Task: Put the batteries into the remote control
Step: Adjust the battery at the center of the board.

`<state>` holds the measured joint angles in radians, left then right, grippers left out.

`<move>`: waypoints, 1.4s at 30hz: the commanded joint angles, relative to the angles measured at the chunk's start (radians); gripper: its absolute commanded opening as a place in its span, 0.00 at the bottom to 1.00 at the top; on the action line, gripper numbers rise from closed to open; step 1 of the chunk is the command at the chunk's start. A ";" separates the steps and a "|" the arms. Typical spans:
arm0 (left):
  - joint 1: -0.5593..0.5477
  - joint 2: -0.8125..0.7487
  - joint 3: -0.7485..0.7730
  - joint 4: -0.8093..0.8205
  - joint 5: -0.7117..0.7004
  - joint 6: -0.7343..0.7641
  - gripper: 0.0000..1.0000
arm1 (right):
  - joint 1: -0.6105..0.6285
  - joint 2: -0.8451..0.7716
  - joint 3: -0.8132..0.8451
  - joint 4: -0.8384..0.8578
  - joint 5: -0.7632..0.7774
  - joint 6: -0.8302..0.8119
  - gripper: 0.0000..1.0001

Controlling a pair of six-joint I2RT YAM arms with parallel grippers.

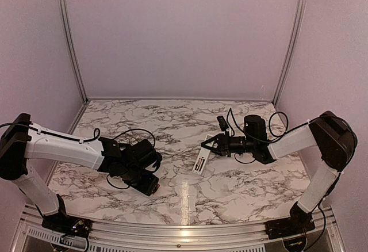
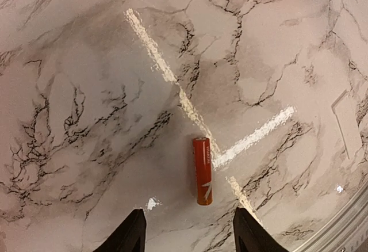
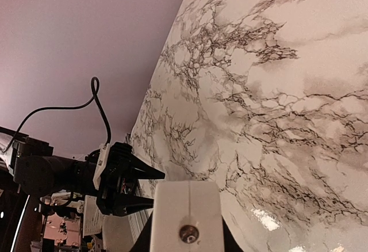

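Note:
One of the batteries (image 2: pixel 202 171), an orange cylinder, lies flat on the marble table just ahead of my left gripper (image 2: pixel 190 235). That gripper's black fingers (image 2: pixel 131 233) stand apart with nothing between them, and in the top view it (image 1: pixel 150 182) hovers low at the front left. My right gripper (image 1: pixel 207 145) is shut on the remote control (image 1: pixel 199 163), a slim white bar slanting down toward the table centre. In the right wrist view the remote's white end (image 3: pixel 187 203), with a small metal contact, fills the space between that gripper's jaws (image 3: pixel 185 244).
The marble table (image 1: pixel 172 119) is walled in by pale panels behind and at both sides. A metal rail (image 1: pixel 190 229) runs along its near edge. A faint flat rectangular outline (image 2: pixel 344 124) lies right of the battery. The left gripper (image 3: pixel 123 180) shows across the table in the right wrist view.

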<state>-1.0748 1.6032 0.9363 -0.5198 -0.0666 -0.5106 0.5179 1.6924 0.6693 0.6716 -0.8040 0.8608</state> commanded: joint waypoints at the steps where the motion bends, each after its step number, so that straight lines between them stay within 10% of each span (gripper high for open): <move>1: -0.011 0.016 -0.017 -0.035 0.011 -0.011 0.54 | -0.009 0.020 0.042 -0.007 0.000 -0.028 0.00; 42: 0.060 0.105 -0.037 -0.105 -0.304 0.024 0.59 | 0.076 0.263 0.236 0.144 0.039 0.061 0.00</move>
<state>-1.0477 1.6882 0.9226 -0.5491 -0.2630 -0.5217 0.5865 1.9362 0.8806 0.7753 -0.7570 0.9161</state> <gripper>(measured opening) 0.596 0.180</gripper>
